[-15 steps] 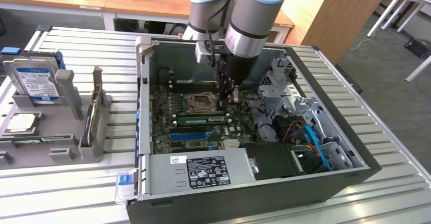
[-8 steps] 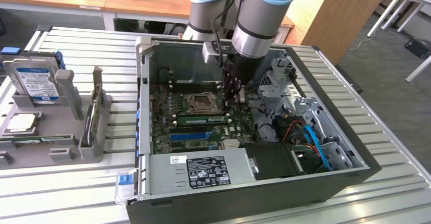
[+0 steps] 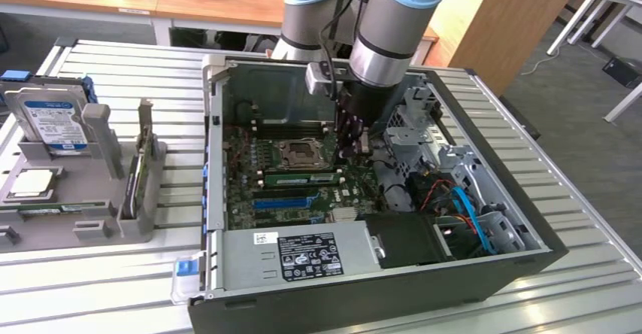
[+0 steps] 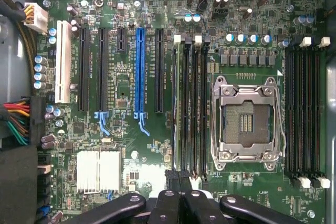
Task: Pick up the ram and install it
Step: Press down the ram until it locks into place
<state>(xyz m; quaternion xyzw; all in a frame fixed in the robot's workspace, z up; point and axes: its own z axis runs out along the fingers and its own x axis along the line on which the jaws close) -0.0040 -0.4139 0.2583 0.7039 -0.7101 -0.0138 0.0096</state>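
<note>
Ram (image 3: pixel 297 177) stands on edge in the slot just beside the CPU socket (image 3: pixel 299 152), mid-motherboard (image 3: pixel 246 198). Gripper (image 4: pixel 181 179) sits over one end of the ram, fingers clenched together and empty; contact unclear. Judgement: seating needs a straight-down press, no tilt, until the latches close. Arm hangs vertical inside the open case (image 3: pixel 213 123).

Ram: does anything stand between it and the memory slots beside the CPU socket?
Nothing visible does. The ram already lies along the memory slots beside the CPU socket, with the shut gripper at one end; whether it is fully seated cannot be told.
</note>
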